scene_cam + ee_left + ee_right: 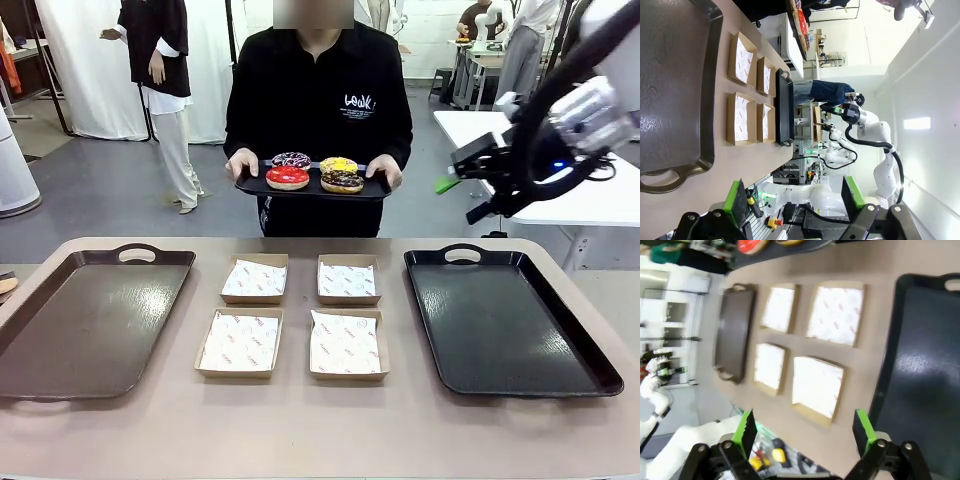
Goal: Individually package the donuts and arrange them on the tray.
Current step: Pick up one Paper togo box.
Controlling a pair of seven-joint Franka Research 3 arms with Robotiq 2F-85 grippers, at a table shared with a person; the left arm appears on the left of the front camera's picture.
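Note:
Across the table a person holds a small black tray carrying the donuts: a red one, a dark purple drizzled one, a yellow one and a chocolate one. The red donut also peeks in at the top edge of the right wrist view. My right gripper hangs open and empty in the air at the right, above the far end of the right tray. Seen from its wrist, the right gripper has nothing between its green pads. My left gripper is open and empty over the table's near left side.
A second large black tray lies on the table's left. Between the two trays sit several paper-lined cardboard boxes in a square, such as the near left and far right. Another person stands far back right.

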